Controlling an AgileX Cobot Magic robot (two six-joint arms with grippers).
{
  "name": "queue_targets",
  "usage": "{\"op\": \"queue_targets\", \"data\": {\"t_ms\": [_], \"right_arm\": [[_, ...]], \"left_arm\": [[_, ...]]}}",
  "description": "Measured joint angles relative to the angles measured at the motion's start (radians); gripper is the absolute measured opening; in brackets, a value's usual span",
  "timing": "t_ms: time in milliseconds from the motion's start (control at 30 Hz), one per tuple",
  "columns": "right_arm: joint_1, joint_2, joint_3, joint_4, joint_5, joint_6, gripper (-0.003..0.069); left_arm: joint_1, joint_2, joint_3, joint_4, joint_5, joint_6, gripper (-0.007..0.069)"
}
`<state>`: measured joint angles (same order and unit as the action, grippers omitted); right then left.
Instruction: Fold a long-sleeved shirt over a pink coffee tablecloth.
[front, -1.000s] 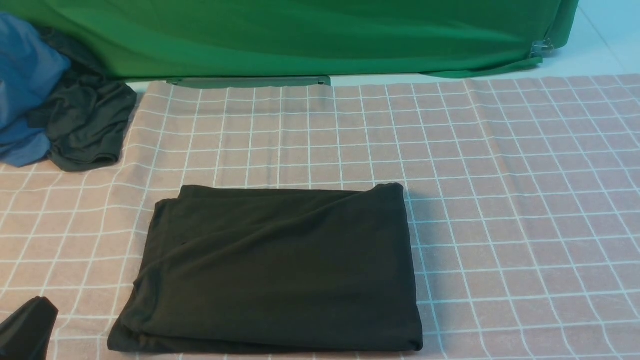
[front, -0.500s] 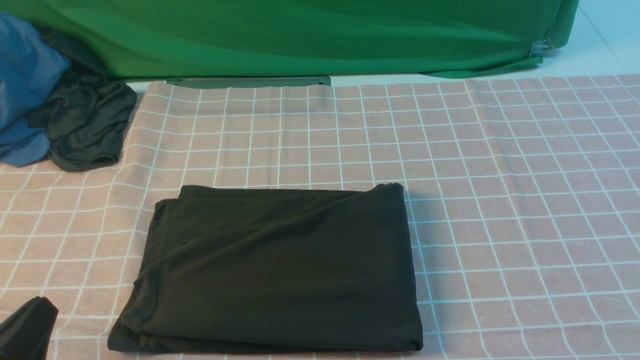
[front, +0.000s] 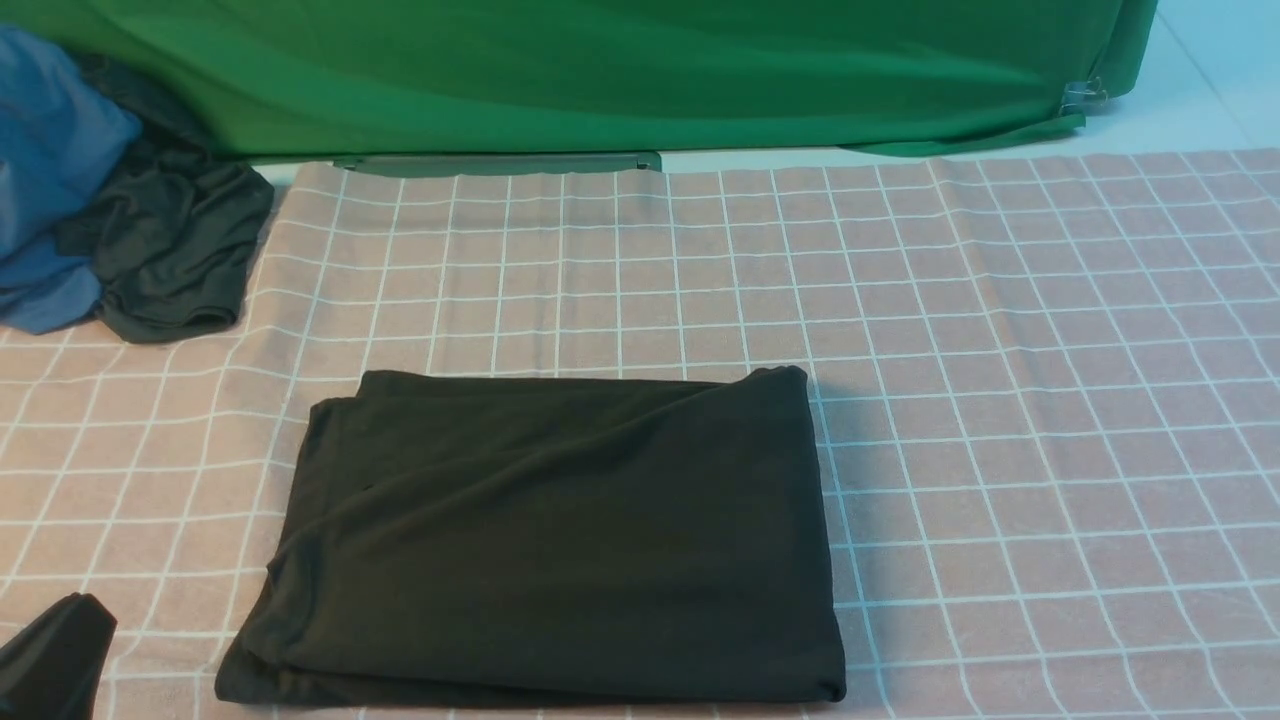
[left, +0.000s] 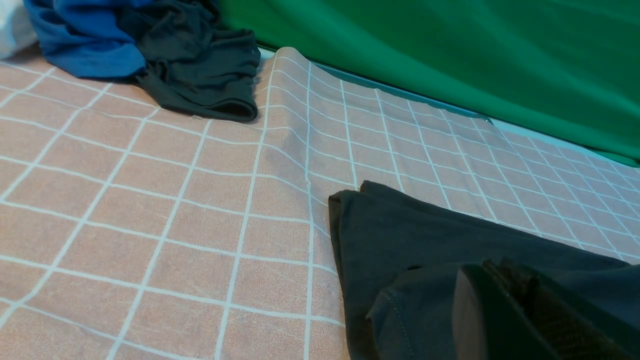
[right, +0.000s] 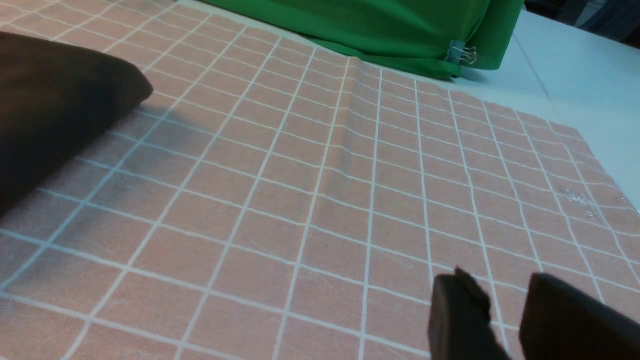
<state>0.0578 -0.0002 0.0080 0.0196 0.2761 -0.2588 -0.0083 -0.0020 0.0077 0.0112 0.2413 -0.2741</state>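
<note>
The long-sleeved shirt (front: 550, 530) is a black rectangle folded flat near the front of the pink coffee tablecloth (front: 1000, 350), its chest print hidden. My left gripper (front: 60, 640) sits low at the front left, beside the shirt's left edge and apart from it. In the left wrist view this gripper (left: 505, 280) looks shut, holding nothing, with the shirt (left: 425, 235) just beyond it. My right gripper (right: 505, 295) is out of the front view. It hangs over bare tablecloth (right: 325, 200), open with a narrow gap and empty, well away from the shirt (right: 50, 100).
A blue garment (front: 50, 180) and a crumpled dark grey garment (front: 170, 250) lie heaped at the back left. A green cloth (front: 600, 70) runs along the back, held by a binder clip (front: 1085, 95). Pale bare table (front: 1210, 90) shows at the back right.
</note>
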Motion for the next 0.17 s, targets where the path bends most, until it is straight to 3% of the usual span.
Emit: {"op": "queue_targets", "data": {"t_ms": [167], "right_arm": [[0.000, 0.000, 0.000, 0.000, 0.000, 0.000, 0.0237]], "left_arm": [[0.000, 0.000, 0.000, 0.000, 0.000, 0.000, 0.0013]]}}
